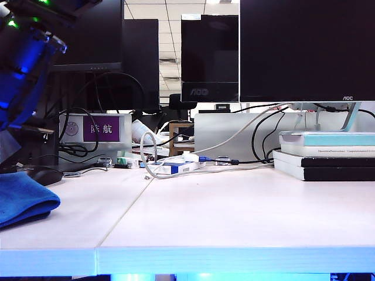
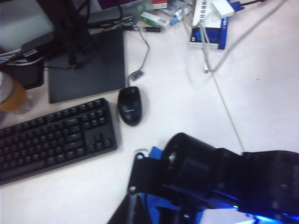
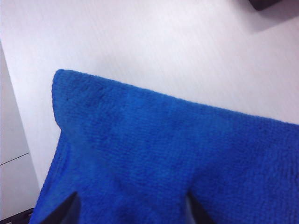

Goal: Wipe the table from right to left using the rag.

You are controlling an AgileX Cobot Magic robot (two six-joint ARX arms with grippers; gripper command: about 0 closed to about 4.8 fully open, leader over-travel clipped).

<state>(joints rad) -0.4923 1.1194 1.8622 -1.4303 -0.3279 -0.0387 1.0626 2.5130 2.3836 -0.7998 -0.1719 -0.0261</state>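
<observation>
A: Item one, the rag (image 1: 23,199). Bright-blue terry, thick and nubby, lying folded on the far left of the desk (image 1: 234,216) in the exterior view, just in front of the black mouse (image 1: 44,174).

B: Handling?

A: By my judgement: soft, light, limp, no fragility. It will bunch and drag rather than slide cleanly, so a hold on the thick folded middle suits better than a thin edge, which would likely slip out.

B: Item two, the right end effector (image 3: 131,212)?

A: In its own wrist view, two dark fingertips (image 3: 65,210) stand apart with the cloth's surface showing between them. They look spread over the rag, not pinching it; whether they touch the pile I cannot tell.

B: And the left end effector?

A: High above the desk. The left wrist view is filled low down by a dark arm housing (image 2: 219,177), with a sliver of blue cloth beneath it. The left gripper is shut, holding nothing.

B: What does each view add?

A: The left wrist view alone shows the keyboard (image 2: 51,140) and a dark mat (image 2: 88,65) beside the mouse. The exterior view alone shows the monitors (image 1: 304,50) and stacked books (image 1: 328,155) at right. The right wrist view alone gives the weave and the fingertip spread.
</observation>
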